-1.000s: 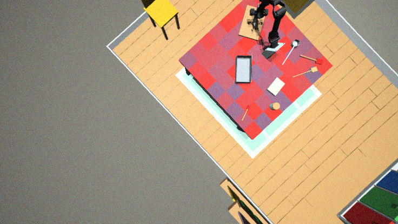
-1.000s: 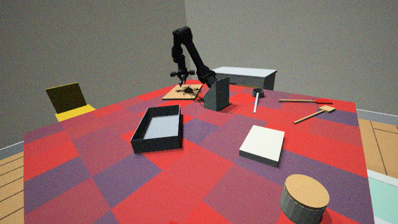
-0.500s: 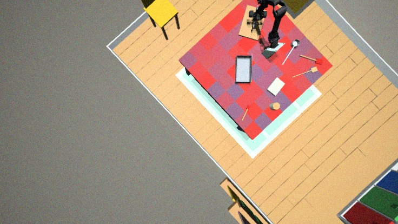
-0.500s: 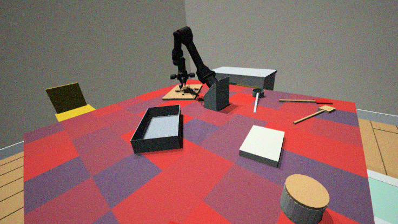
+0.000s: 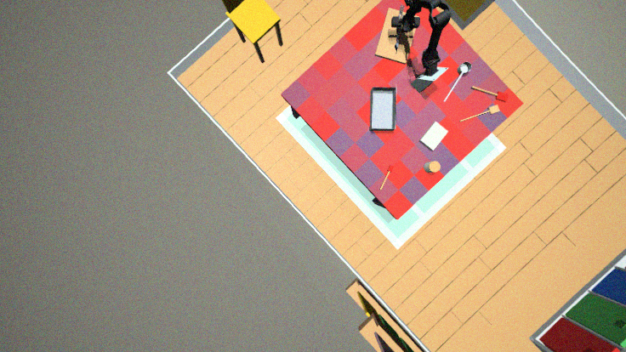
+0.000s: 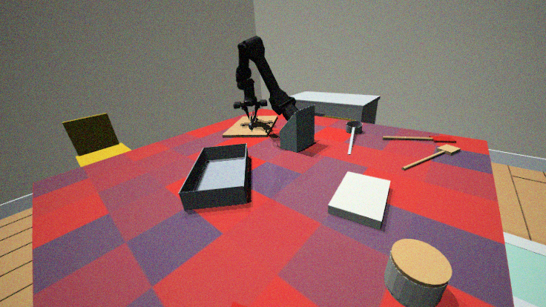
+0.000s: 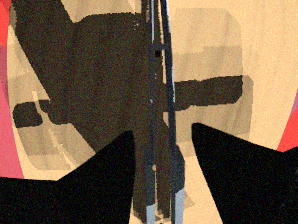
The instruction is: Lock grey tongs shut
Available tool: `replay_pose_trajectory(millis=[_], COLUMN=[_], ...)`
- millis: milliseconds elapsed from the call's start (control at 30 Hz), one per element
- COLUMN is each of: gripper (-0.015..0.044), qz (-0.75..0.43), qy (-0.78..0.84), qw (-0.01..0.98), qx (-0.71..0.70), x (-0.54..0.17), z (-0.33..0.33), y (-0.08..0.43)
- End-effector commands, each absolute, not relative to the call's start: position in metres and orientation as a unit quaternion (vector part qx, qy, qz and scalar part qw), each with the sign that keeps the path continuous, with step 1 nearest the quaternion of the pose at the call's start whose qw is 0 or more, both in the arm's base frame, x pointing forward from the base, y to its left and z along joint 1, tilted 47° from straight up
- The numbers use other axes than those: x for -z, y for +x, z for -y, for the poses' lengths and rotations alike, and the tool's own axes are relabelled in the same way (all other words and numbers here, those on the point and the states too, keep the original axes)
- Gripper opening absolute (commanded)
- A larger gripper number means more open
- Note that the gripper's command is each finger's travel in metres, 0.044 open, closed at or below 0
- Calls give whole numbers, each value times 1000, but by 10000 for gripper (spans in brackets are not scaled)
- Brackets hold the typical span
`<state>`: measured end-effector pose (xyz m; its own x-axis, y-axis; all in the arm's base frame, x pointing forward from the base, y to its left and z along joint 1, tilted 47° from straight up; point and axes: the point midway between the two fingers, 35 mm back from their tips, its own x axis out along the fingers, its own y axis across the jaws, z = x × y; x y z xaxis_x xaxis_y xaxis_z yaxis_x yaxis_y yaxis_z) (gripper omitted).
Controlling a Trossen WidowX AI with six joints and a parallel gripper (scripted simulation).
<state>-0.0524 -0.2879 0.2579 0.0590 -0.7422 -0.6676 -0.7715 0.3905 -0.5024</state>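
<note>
The grey tongs [image 5: 396, 46] [image 6: 251, 126] [image 7: 177, 167] lie lengthwise over the wooden board [image 5: 384, 51] [image 6: 232, 133] [image 7: 272, 100], apparently on it. Their two arms run side by side with a narrow gap. Whether the lock has caught cannot be seen. My gripper [image 5: 399, 36] [image 6: 251, 116] [image 7: 162, 135] points down over the board and is partly open; its fingertips stand either side of the tongs, with gaps showing between fingers and arms in the wrist view. The roasting tin [image 5: 370, 109] [image 6: 215, 201] has nothing across it.
The grey angled stand [image 6: 300, 131] at my arm's base is beside the board. A round ladle or pan [image 5: 464, 68] [image 6: 354, 127], a red-ended tool [image 5: 501, 96] [image 6: 443, 139] and a wooden-headed tool [image 5: 494, 109] [image 6: 447, 149] lie beyond it. A white block [image 5: 434, 135] [image 6: 360, 194] and wooden-topped pot [image 5: 432, 167] [image 6: 420, 263] stand farther off.
</note>
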Motion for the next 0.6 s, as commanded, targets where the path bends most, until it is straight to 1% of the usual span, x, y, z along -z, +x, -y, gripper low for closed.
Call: replay_pose_trajectory(millis=[0, 200, 233, 400, 567], gripper=[270, 427, 440, 440, 440], qz=[-686, -686, -686, -685, -680], qy=[-552, -552, -552, -550, -535], qw=[474, 474, 474, 478, 500], qx=[-15, -15, -15, -17, -30], x=[-258, -258, -258, -258, -257], z=[288, 288, 288, 286, 270], y=[-52, -52, -52, -47, -9])
